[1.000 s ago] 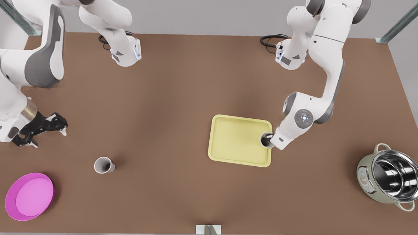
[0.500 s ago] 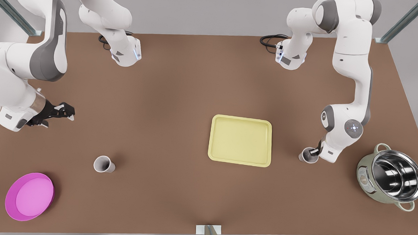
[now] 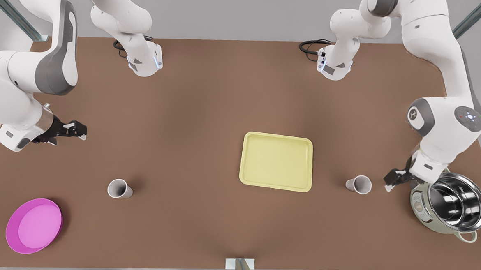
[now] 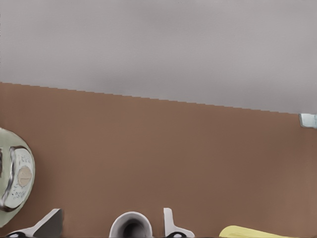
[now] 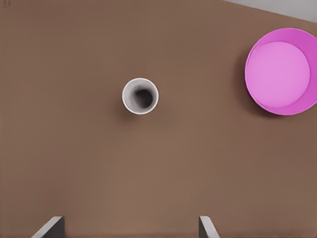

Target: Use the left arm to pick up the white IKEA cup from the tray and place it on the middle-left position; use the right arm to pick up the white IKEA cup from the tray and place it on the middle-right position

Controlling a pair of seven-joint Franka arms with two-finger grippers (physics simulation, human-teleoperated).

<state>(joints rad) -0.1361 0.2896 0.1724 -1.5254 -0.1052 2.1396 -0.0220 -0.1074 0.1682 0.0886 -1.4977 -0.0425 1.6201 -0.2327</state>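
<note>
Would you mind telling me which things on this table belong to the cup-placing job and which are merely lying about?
Job in hand: tray; cup near the dish; cup near the pot; left gripper, open, by the pot; right gripper, open, at the front view's left.

Lying about: pink dish; steel pot.

Three cameras: one overhead, one on each of my wrists.
The front view looks steeply down on the whole table (image 3: 210, 92). My left wrist camera skims low past a cup (image 4: 131, 227) and the pot (image 4: 12, 178); my right looks straight down on the other cup (image 5: 140, 95) and the pink dish (image 5: 282, 72).
</note>
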